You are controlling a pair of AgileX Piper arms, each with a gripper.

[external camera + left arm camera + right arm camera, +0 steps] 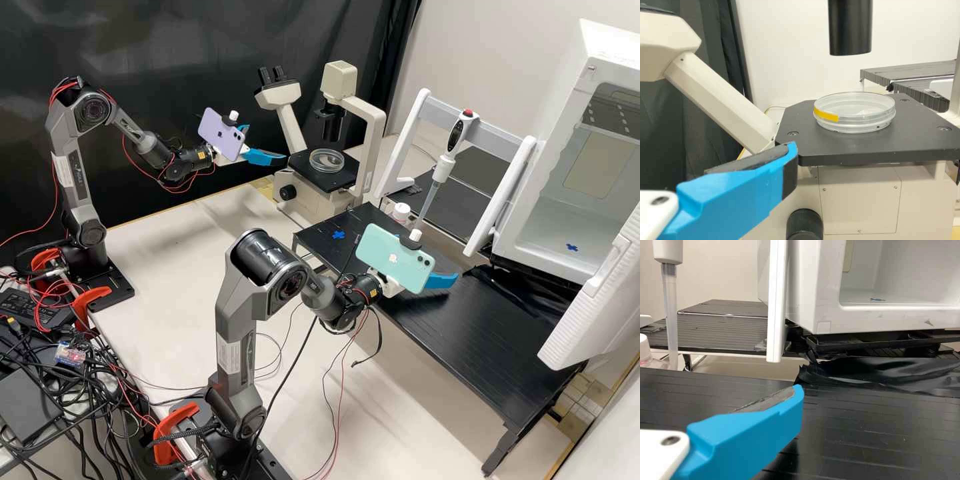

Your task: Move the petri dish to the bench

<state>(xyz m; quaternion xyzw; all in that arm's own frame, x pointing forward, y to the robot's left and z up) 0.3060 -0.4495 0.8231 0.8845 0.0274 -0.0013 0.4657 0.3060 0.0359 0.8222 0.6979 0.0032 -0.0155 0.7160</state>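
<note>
Upper middle of the high view, the petri dish (pixel 327 160) rests on the microscope stage (pixel 301 164); left gripper (pixel 268 142) near it, fingers apart; right of centre, right gripper (pixel 441 281) over the black platform (pixel 480 333), fingers apart.

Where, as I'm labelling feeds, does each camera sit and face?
High: off the robot, facing forward and down on bench, left arm, right arm.
Left wrist: on that arm, facing microscope and dish; a blue finger shows.
Right wrist: on that arm, facing cabinet across the bench; another blue finger shows.
Shared: high and left wrist, the dish; high and right wrist, the cabinet.
</note>
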